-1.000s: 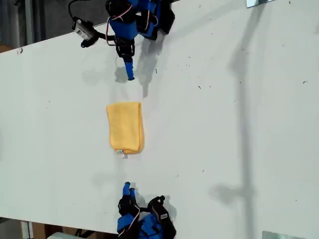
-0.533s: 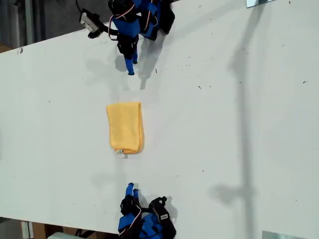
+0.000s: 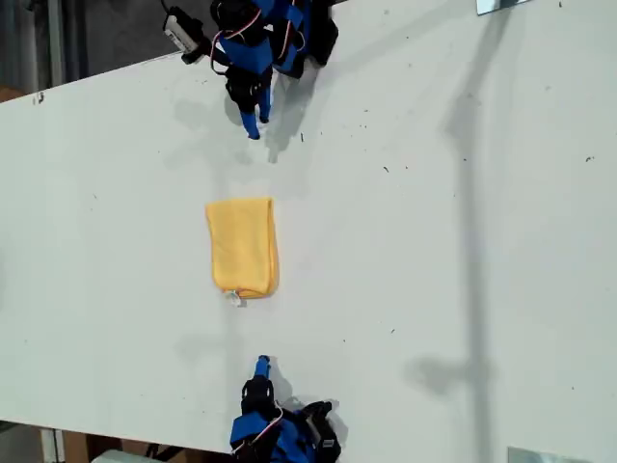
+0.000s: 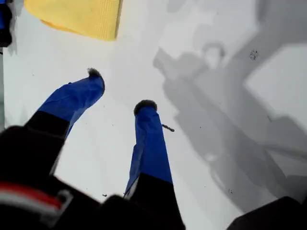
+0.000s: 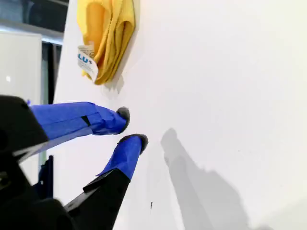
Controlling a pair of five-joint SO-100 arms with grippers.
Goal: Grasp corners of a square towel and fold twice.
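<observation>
**Folded towel lies between two empty grippers**

The yellow towel [image 3: 243, 246] lies on the white surface [image 3: 463, 289] as a narrow folded rectangle. It is well in from every edge and sits roughly midway between the two arms, which stand at opposite edges. Its white tag [image 3: 234, 299] pokes out at the end facing my second gripper [image 3: 261, 365], and the second wrist view shows the tag hanging from stacked layers.

My first gripper [image 3: 253, 130] hovers near its own edge of the surface, jaws parted and holding nothing. My second gripper's jaws show only a slim gap at the tips and are likewise empty. Both are well apart from the cloth.

The towel looks light, soft and floppy. It will likely sag and drape when lifted, and the terry pile should give the jaws good grip. The layers may slide or spring open if only the top ply is caught. The best hold looks to be at a rounded corner of one short end, pinching through every layer. The tag itself looks too flimsy to hold by.
</observation>
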